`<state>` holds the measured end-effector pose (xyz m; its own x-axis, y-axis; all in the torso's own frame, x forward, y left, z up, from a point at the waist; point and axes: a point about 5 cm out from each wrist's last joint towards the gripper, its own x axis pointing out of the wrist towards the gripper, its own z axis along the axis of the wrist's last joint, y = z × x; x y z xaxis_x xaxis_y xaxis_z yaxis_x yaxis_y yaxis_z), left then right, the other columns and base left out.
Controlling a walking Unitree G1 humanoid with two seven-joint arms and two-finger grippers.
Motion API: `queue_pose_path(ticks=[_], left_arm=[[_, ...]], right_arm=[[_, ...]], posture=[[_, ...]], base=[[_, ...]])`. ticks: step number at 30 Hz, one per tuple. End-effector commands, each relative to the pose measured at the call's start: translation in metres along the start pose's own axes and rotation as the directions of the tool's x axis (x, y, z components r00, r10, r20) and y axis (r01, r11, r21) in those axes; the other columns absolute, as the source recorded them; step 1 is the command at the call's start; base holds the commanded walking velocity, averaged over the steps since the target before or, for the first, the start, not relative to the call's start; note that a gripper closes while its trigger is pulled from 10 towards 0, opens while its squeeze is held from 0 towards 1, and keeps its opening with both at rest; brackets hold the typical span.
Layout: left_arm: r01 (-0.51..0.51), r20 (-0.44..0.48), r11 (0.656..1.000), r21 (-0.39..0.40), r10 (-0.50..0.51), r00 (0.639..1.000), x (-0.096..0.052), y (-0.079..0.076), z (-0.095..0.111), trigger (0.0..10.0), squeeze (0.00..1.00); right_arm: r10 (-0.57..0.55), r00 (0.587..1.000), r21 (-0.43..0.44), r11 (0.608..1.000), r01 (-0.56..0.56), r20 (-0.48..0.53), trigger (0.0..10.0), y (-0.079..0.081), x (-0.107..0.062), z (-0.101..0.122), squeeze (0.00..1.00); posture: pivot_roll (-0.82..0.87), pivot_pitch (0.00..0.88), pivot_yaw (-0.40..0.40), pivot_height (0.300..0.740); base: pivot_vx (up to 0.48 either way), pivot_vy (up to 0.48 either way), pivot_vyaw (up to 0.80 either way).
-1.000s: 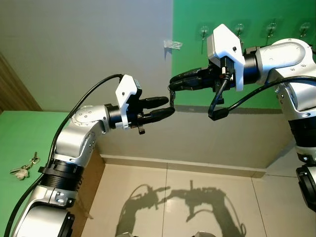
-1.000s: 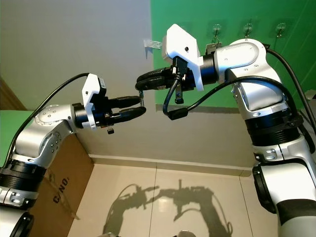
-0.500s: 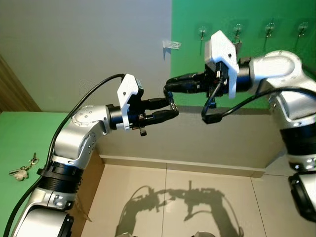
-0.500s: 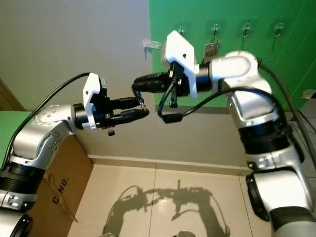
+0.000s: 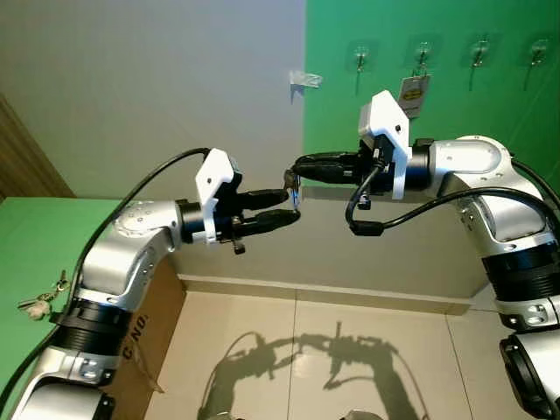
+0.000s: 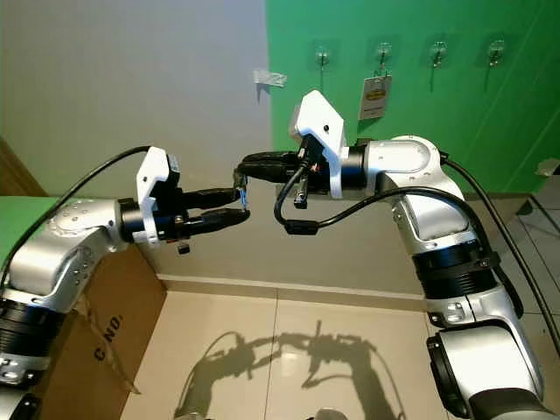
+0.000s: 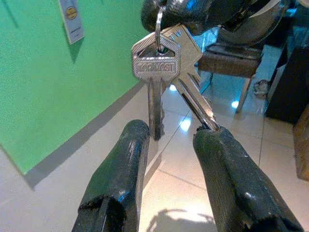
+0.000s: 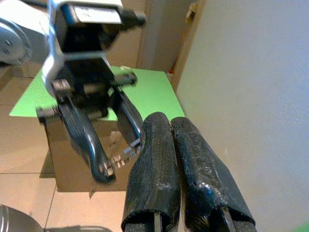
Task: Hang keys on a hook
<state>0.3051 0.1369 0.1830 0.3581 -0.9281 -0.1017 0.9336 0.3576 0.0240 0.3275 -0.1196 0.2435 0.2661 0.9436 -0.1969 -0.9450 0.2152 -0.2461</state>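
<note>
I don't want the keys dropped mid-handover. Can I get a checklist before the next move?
1. Right tool shut on the key ring: ok.
2. Keys hang below that ring: ok.
3. Left tool open beneath the keys: ok.
4. Left tool released the keys: not ok, one finger touches a key tip.
5. Free hook on the green wall: ok.
6. Ring seated securely in the right tool: cannot tell.
</note>
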Motion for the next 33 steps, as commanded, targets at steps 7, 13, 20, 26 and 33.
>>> queue_pose_path(ticks=[7, 13, 20, 26, 33], left_arm=[[-0.088, 0.011, 0.996, 0.014, 0.088, 0.996, -0.017, 0.009, 0.005, 10.0, 0.0], [-0.111, 0.021, 0.993, -0.034, 0.112, 0.993, -0.026, -0.007, -0.005, 10.0, 0.0], [-0.123, 0.001, 0.991, -0.046, 0.123, 0.992, -0.032, -0.009, -0.009, 10.0, 0.0], [-0.117, -0.003, 0.992, -0.035, 0.117, 0.993, -0.03, -0.007, -0.005, 10.0, 0.0], [-0.023, 0.007, 0.999, -0.036, 0.023, 1.0, -0.006, -0.009, -0.003, 10.0, 0.0]], right_arm=[[-0.025, 0.999, 0.038, 0.999, 0.026, -0.044, 0.0, 0.002, -0.005, -0.023, 0.0], [0.006, 0.999, 0.068, 0.998, -0.003, -0.038, 0.0, 0.017, -0.009, -0.028, 0.0], [0.005, 0.998, 0.084, 0.996, 0.0, -0.057, 0.0, 0.017, -0.01, -0.036, 0.0], [0.006, 0.998, 0.078, 0.997, -0.001, -0.062, 0.0, 0.017, -0.009, -0.034, 0.0], [0.032, 0.998, 0.073, 0.997, -0.028, -0.047, 0.0, 0.018, -0.002, -0.029, 0.0]], posture=[[-0.24, 0.01, 0.103, 0.74], [-0.24, 0.017, 0.105, 0.74], [-0.23, 0.02, 0.106, 0.74], [-0.23, 0.021, 0.106, 0.74], [-0.24, 0.023, 0.107, 0.74]], base=[[0.0, 0.0, 0.0], [0.0, 0.0, 0.0], [0.0, 0.0, 0.0], [0.0, 0.0, 0.0], [0.0, 0.0, 0.0]])
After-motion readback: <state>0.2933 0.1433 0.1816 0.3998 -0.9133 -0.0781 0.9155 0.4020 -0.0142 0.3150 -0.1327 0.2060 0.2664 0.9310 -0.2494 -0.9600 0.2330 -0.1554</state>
